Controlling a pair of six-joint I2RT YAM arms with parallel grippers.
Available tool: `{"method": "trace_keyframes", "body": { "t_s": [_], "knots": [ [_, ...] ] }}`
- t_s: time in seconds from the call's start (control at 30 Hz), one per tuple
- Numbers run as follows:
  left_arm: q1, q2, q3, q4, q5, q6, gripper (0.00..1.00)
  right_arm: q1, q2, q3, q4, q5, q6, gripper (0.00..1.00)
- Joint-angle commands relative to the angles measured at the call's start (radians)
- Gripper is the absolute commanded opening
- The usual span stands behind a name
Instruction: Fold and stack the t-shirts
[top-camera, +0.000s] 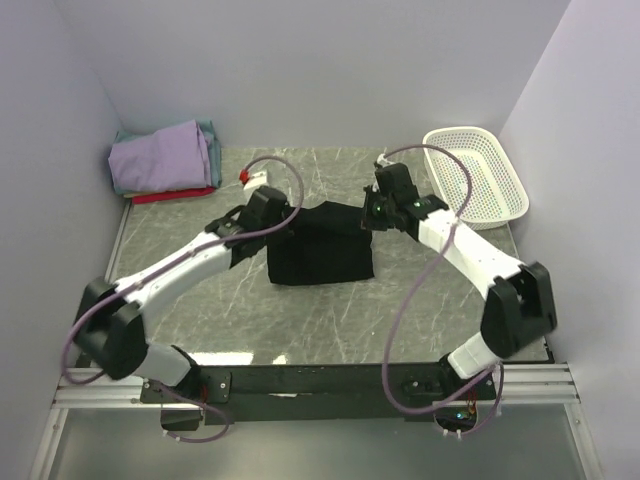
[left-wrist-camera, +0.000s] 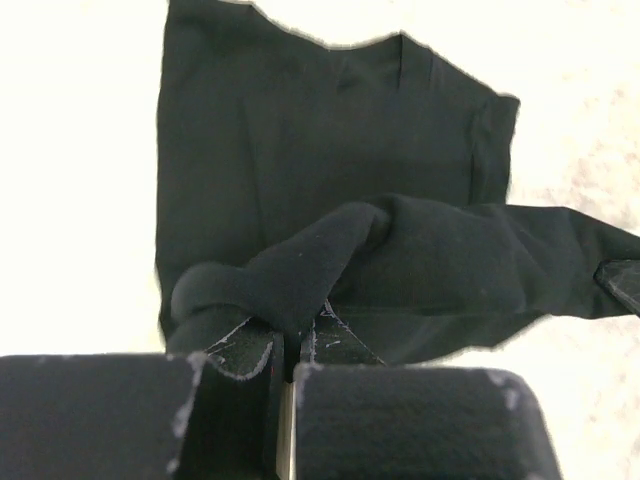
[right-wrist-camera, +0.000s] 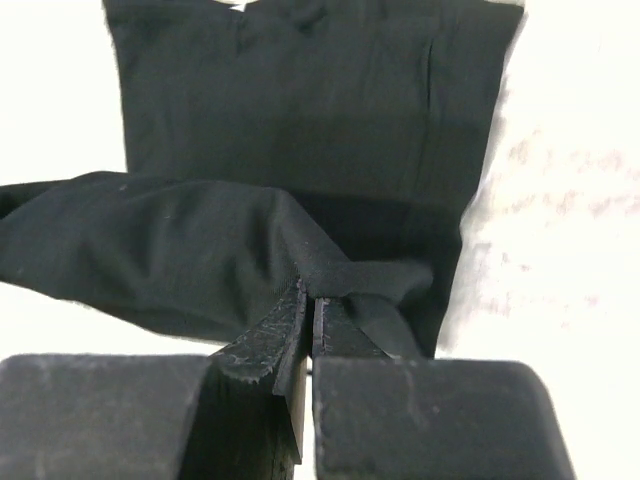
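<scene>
while both arms reach forward from the near edge with elbows out and wrists bent inward toward each other, the black t-shirt (top-camera: 320, 255) lies mid-worktop (top-camera: 330, 320) between them. the left tool (left-wrist-camera: 298, 338) is clamped tight on a bunched fold at the shirt's left edge, and the right tool (right-wrist-camera: 308, 312) is pinched closed on a fold at its right edge. the folded shirts (top-camera: 165, 160), lavender over teal and red, sit stacked in the far left corner, well apart from the white basket (top-camera: 480, 175) at far right.

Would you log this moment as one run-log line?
phase: folding | left gripper: shut on shirt | right gripper: shut on shirt | stack: far left
</scene>
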Motion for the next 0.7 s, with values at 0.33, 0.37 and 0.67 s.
{"method": "trace_keyframes", "body": {
  "t_s": [0.33, 0.37, 0.67],
  "knots": [
    [0.196, 0.386, 0.231, 0.233, 0.244, 0.162, 0.01, -0.120, 0.410, 0.401, 0.023, -0.117, -0.093, 0.00],
    [0.210, 0.400, 0.238, 0.244, 0.249, 0.166, 0.01, -0.126, 0.451, 0.438, 0.009, -0.124, -0.092, 0.00],
    [0.293, 0.529, 0.334, 0.286, 0.319, 0.180, 0.01, -0.163, 0.629, 0.621, -0.010, -0.146, -0.101, 0.00]
  ]
}}
